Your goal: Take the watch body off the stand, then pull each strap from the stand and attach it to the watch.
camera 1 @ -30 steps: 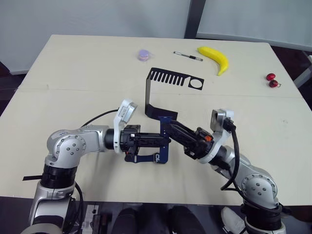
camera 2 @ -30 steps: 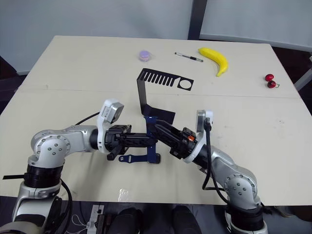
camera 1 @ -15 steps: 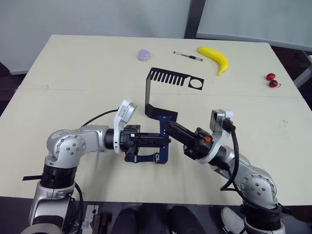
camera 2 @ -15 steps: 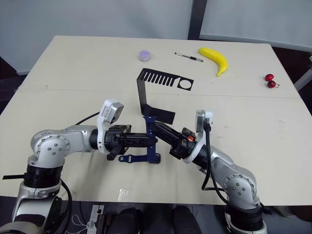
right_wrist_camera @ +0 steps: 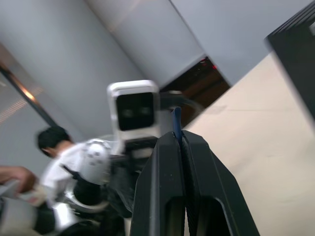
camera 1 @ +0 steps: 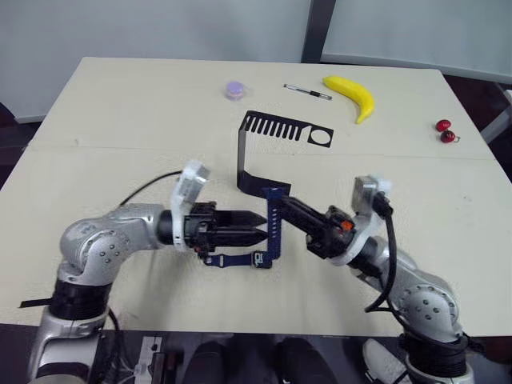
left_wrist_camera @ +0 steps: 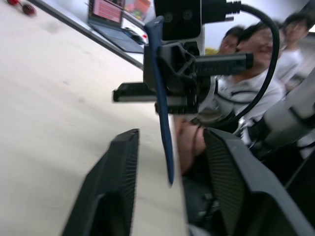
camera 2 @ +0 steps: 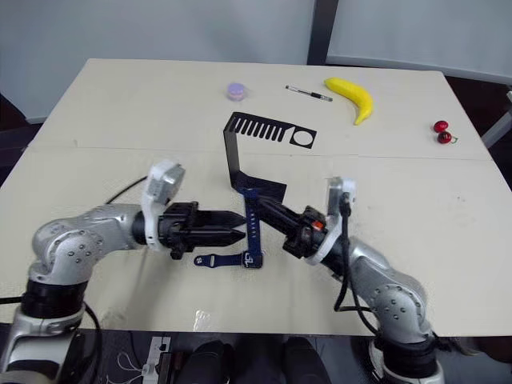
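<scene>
Right claw (camera 1: 282, 210) pressed together on a blue strap (camera 1: 274, 224), held upright above the table (camera 1: 120, 112), just in front of the stand (camera 1: 256, 152). Left claw (camera 1: 260, 230) spread, fingers (left_wrist_camera: 113, 191) apart on either side of that strap's lower end, not touching it. Below both claws, lying flat, a second strap (camera 1: 232, 259) joined to the watch body (camera 1: 260, 259).

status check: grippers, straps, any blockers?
Right gripper shut on upright strap. Left gripper open, fingers either side of that strap. Second strap flat on the table below. Stand behind, no blockers.
</scene>
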Controlling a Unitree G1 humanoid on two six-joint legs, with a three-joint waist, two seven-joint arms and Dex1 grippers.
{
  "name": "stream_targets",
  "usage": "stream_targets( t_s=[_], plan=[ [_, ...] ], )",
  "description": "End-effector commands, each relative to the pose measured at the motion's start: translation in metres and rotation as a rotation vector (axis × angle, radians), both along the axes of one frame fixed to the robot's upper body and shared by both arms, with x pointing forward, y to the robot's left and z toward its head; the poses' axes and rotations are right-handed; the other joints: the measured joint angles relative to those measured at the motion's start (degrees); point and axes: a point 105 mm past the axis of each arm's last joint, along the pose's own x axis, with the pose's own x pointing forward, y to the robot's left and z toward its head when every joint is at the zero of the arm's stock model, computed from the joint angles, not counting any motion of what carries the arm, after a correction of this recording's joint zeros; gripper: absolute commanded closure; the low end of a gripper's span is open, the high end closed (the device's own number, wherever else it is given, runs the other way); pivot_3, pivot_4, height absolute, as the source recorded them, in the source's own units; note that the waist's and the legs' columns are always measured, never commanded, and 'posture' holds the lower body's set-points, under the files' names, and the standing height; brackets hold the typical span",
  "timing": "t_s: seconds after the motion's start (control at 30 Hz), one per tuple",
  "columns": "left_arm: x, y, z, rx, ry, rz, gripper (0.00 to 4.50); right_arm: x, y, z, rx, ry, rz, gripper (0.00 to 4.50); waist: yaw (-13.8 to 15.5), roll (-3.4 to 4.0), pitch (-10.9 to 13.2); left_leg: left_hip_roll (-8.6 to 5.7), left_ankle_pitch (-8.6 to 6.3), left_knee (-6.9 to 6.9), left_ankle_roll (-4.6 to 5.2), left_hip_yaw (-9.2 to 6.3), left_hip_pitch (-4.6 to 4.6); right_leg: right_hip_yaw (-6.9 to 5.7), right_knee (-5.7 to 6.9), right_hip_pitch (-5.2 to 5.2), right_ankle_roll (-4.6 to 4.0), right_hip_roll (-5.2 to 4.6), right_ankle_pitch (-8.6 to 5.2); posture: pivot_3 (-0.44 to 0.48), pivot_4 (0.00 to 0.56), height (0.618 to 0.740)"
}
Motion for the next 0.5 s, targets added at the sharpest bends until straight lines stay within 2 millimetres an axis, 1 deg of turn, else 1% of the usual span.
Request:
stream_targets(
  t_s=[0.03,0.07,0.17,0.23,0.3,0.37,0.4,0.47,0.5],
  plan=[
    [0.004,0.024,-0.009,0.164,-0.268,0.001,0.44,-0.012,-0.013,0.01,-0.113,-0.186,-0.05,4.5,0.1,0.0,0.0,-0.01,0.01,-0.04,-0.01,0.01,0.01,0.01,-0.03,0.01,0.0,0.0,0.0,0.0,0.15,0.74],
    [0.005,0.032,-0.014,0.199,-0.314,0.007,0.03,-0.013,-0.018,0.006,-0.166,-0.216,-0.066,4.5,0.1,0.01,0.0,-0.03,0.01,-0.06,-0.01,0.01,0.02,0.01,-0.04,0.02,0.0,-0.02,0.0,0.0,0.15,0.74],
    [0.009,0.056,-0.027,0.267,-0.385,0.048,0.03,-0.014,-0.039,-0.006,-0.301,-0.281,-0.132,4.5,0.3,0.01,0.0,-0.14,0.01,-0.15,-0.01,0.06,0.02,0.02,-0.15,0.03,0.0,-0.14,0.0,0.0,0.15,0.74],
    [0.01,0.073,-0.038,0.335,-0.405,0.065,0.03,-0.014,-0.057,-0.015,-0.377,-0.291,-0.176,4.5,0.4,0.01,0.0,-0.2,0.01,-0.14,-0.01,0.06,0.0,0.02,-0.16,0.03,0.0,-0.2,0.0,0.0,0.15,0.74],
    [0.011,0.085,-0.048,0.395,-0.41,0.07,0.03,-0.015,-0.073,-0.024,-0.451,-0.297,-0.212,4.5,0.5,0.01,0.0,-0.22,0.0,-0.14,0.0,0.06,0.0,0.01,-0.16,0.04,0.0,-0.24,0.0,0.0,0.15,0.74],
    [0.009,0.088,-0.052,0.41,-0.412,0.068,0.03,-0.016,-0.091,-0.031,-0.493,-0.286,-0.269,4.5,0.7,0.01,0.0,-0.25,0.0,-0.14,0.0,0.06,0.01,0.0,-0.15,0.06,0.0,-0.28,0.0,0.0,0.15,0.74],
    [0.007,0.086,-0.053,0.406,-0.412,0.062,0.03,-0.016,-0.098,-0.033,-0.501,-0.279,-0.298,4.5,0.8,0.01,0.0,-0.27,0.0,-0.14,0.0,0.06,0.01,-0.01,-0.13,0.05,0.0,-0.32,0.0,0.0,0.15,0.74],
    [0.003,0.075,-0.055,0.386,-0.404,0.042,0.03,-0.018,-0.107,-0.036,-0.515,-0.271,-0.337,4.5,1.0,0.01,0.0,-0.28,0.0,-0.14,0.0,0.07,0.01,-0.03,-0.07,0.06,0.01,-0.36,0.0,0.0,0.15,0.74],
    [0.002,0.068,-0.056,0.38,-0.402,0.028,0.03,-0.02,-0.108,-0.038,-0.519,-0.268,-0.342,4.5,1.1,0.01,0.0,-0.29,0.0,-0.14,0.0,0.07,0.01,-0.03,0.0,0.06,0.01,-0.38,0.0,0.0,0.15,0.74]
  ],
)
